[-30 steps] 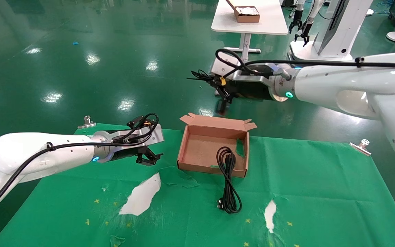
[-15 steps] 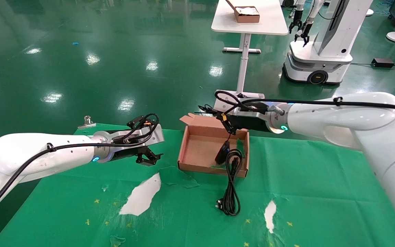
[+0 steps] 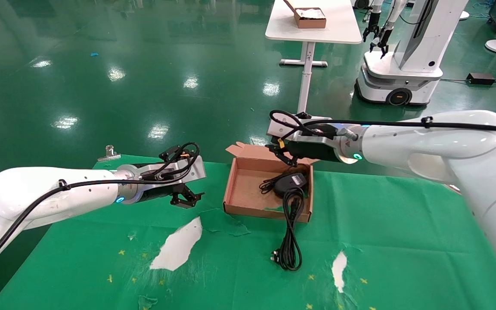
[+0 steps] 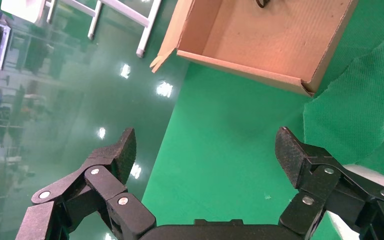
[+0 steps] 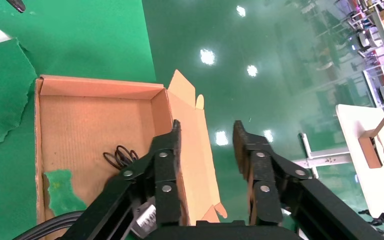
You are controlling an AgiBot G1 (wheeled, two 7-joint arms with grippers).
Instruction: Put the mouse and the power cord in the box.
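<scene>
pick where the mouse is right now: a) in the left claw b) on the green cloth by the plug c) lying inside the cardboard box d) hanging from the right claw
c, the mouse lies on the floor of the box with its thin wire bunched beside it, while the right claw hovers open and empty above the box's far edge.

head: high, forward-down | wrists: close | shared: box point(image 3: 248, 189)

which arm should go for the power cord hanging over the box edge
Probably the right: the right gripper, open, hovers above the box near the power cord. The left gripper sits farther away.
</scene>
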